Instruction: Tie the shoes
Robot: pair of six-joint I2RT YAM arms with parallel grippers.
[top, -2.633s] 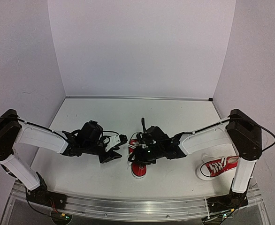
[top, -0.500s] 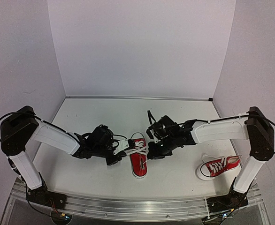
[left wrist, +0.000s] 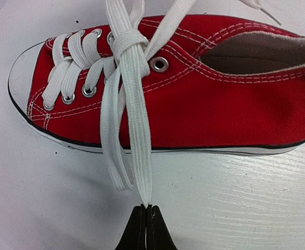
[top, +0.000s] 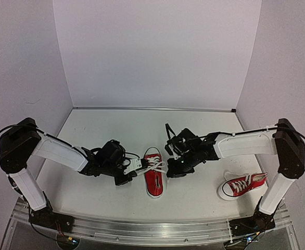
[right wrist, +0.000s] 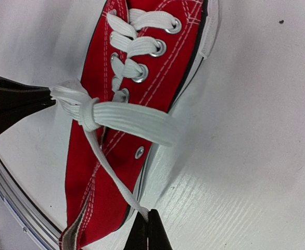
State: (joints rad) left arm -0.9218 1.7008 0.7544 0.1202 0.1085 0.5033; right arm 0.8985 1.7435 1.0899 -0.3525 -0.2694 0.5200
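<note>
Both jaws clamp white laces (left wrist: 139,156) of the middle shoe (top: 153,179); knot (left wrist: 127,44) apparently loose.

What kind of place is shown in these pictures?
Probably a robot lab cell: plain walls enclose a white table, and a left arm and right arm stand bolted on a metal rail.

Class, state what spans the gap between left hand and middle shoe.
A white lace, pinched by the left hand, reaches the red shoe; seen in the left wrist view.
</note>
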